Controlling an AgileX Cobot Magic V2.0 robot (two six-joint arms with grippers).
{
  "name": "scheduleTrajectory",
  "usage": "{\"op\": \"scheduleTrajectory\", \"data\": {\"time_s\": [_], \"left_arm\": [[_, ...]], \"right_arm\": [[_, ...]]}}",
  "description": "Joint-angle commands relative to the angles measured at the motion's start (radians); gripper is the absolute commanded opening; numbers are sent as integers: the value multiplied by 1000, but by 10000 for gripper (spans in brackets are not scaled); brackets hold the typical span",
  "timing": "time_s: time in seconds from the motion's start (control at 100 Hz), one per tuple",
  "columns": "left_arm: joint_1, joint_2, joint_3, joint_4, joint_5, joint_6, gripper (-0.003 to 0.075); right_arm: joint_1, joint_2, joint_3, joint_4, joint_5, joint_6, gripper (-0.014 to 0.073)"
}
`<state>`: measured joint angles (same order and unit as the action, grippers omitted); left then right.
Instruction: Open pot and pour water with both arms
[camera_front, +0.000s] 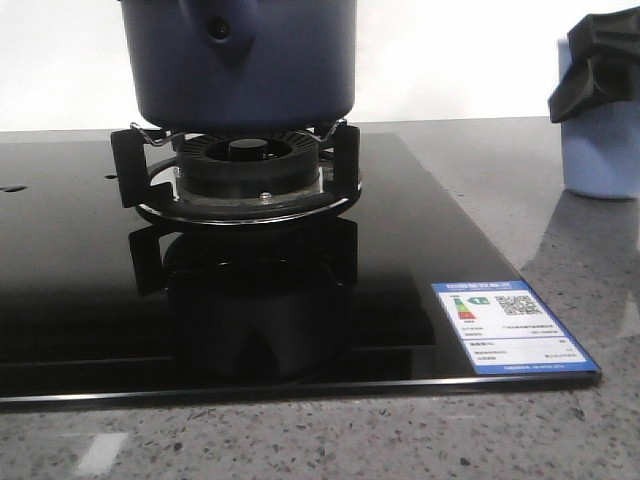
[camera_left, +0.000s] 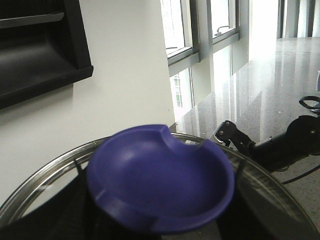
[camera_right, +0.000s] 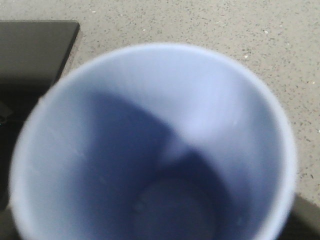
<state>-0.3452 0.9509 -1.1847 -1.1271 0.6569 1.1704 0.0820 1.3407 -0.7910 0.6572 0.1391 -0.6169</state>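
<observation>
The dark navy pot (camera_front: 240, 60) stands on the gas burner (camera_front: 245, 165), its handle stub (camera_front: 222, 28) facing me; its top is cut off in the front view. The left wrist view is filled by the blue dished knob (camera_left: 160, 175) of a glass lid with a steel rim (camera_left: 45, 172). My left gripper (camera_left: 162, 227) sits at that knob, dark fingers flanking it, mostly hidden. At the far right, my right gripper (camera_front: 590, 65) clasps a pale-blue cup (camera_front: 600, 150) near its rim. The right wrist view looks straight down into that cup (camera_right: 210, 100).
The burner sits on a black glass hob (camera_front: 80, 260) with a blue-and-white label (camera_front: 510, 330) at its near right corner. Grey speckled counter (camera_front: 560, 430) surrounds the hob. The other black arm (camera_left: 280, 145) shows beyond the lid, with a wall and windows behind.
</observation>
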Motion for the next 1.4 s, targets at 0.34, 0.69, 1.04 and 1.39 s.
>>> {"op": "scheduleTrajectory", "data": {"time_s": [0.34,0.69,1.04,1.39], "left_arm": [[-6,58,-30,-70,-56,5,231],[-6,272,-30,-311,-74,237,231],[-6,443,-39,-370,-76,343,231],[-6,512,-73,-368,-147,343,231]], "right_arm": [[0,-296,-106,19,78,0,645],[0,-540,-120,45,262,0,83],[0,-666,-120,69,376,0,-64],[0,-677,-120,98,396,0,-64]]}}
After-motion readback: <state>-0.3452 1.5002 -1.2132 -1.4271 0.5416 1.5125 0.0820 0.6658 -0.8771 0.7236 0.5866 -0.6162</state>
